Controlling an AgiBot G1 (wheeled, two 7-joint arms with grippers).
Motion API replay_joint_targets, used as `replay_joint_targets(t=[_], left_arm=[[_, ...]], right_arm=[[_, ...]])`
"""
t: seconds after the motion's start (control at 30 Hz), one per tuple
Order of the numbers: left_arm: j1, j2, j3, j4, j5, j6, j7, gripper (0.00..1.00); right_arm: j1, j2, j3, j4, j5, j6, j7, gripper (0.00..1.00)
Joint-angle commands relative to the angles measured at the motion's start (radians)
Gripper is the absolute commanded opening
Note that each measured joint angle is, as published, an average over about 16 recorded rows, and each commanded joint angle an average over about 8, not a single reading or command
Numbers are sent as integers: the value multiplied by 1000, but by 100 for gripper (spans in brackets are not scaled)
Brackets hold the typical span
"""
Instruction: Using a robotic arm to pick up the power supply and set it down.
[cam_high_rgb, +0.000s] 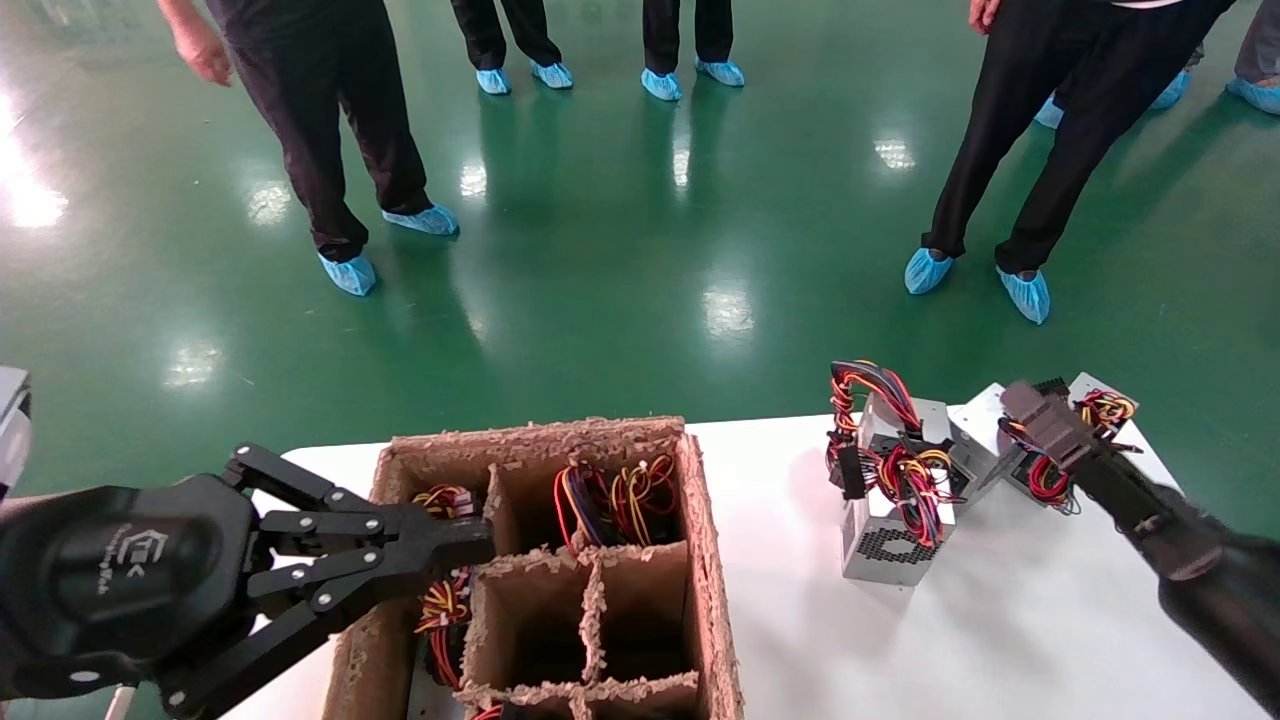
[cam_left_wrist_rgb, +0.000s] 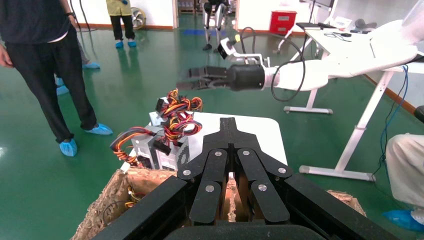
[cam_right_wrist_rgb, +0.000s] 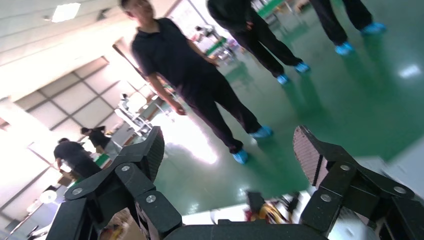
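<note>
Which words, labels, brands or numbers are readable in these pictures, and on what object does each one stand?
White logo with a line of small letters on the left gripper wrist housing: too small and blurred to read.
Power supplies on the table: no label readable.
Cardboard box: no print visible.
Right gripper: no marking visible.
Nothing else carries readable text.

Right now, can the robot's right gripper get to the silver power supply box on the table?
Probably yes. The right gripper hangs open above the power supplies on the white table, with nothing between them.
</note>
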Motion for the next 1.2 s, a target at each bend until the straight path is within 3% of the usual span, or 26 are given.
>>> replay_joint_targets(t=[0.03, 0.33, 0.77, 1.03, 1.2], left_arm=[[0, 0, 0, 0, 0, 0, 0, 0], [0, 0, 0, 0, 0, 0, 0, 0], [0, 0, 0, 0, 0, 0, 0, 0], [0, 0, 0, 0, 0, 0, 0, 99], [0, 0, 0, 0, 0, 0, 0, 100]], right_arm=[[5, 1, 3, 9, -2, -9, -10, 100], [46, 14, 8, 38, -52, -41, -11, 100], [133, 30, 40, 143, -221, -121, 63, 100], [188, 41, 59, 207, -327, -171, 108, 100], [222, 47, 70, 248, -394, -203, 136, 100]])
